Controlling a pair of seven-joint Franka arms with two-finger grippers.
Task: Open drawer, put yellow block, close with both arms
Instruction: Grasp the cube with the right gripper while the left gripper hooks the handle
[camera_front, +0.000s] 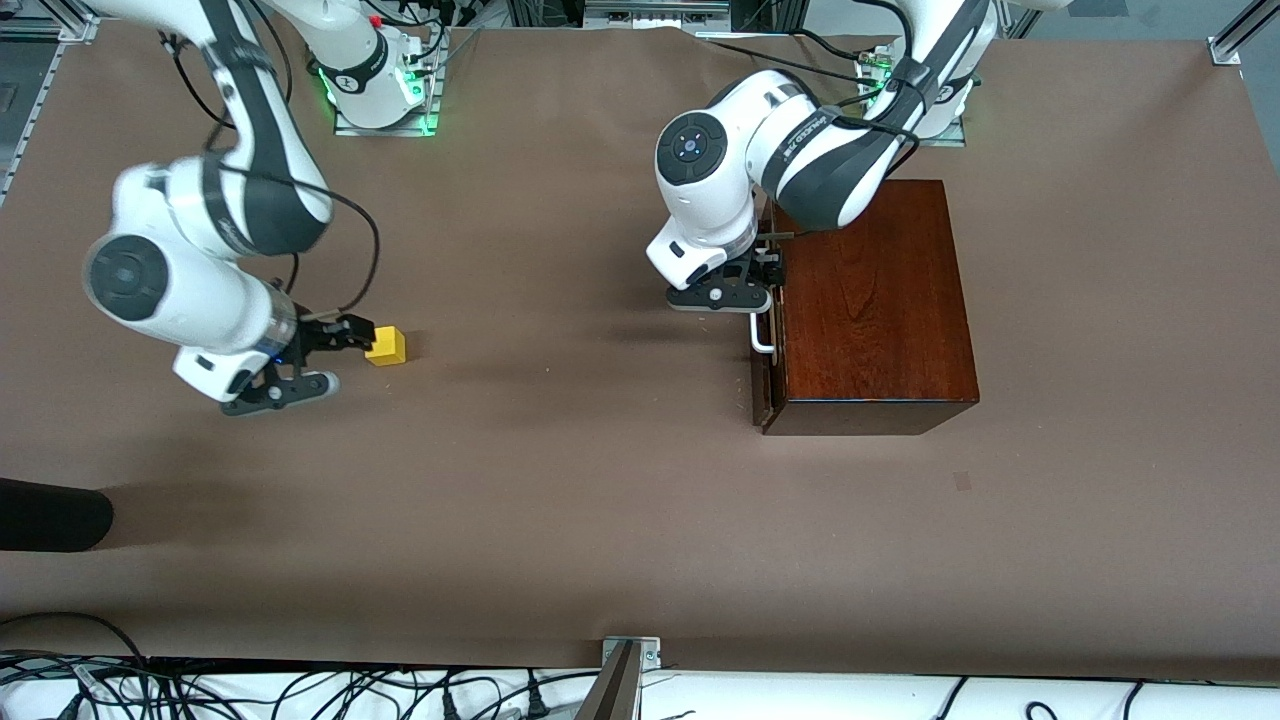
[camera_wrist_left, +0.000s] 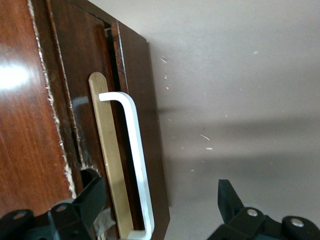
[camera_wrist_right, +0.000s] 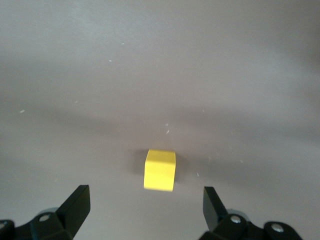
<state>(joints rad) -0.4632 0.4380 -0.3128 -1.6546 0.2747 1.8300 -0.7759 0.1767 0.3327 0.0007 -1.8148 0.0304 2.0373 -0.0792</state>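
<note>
The drawer (camera_front: 762, 345) sits in the dark reddish-brown box (camera_front: 872, 300) toward the left arm's end of the worktop, shut or nearly so, its white U-shaped handle (camera_wrist_left: 135, 160) on the dark front. The small yellow block (camera_front: 386, 346) lies flat on the worktop, well apart from it toward the right arm's end.

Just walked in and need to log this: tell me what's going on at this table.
Two arms are working separately. The left hand is open at the drawer of the wooden box, its fingers straddling one end of the white handle; the drawer looks shut or barely open. The right hand is open well above the table and the yellow block, which lies ungrasped toward the right arm's end.
</note>
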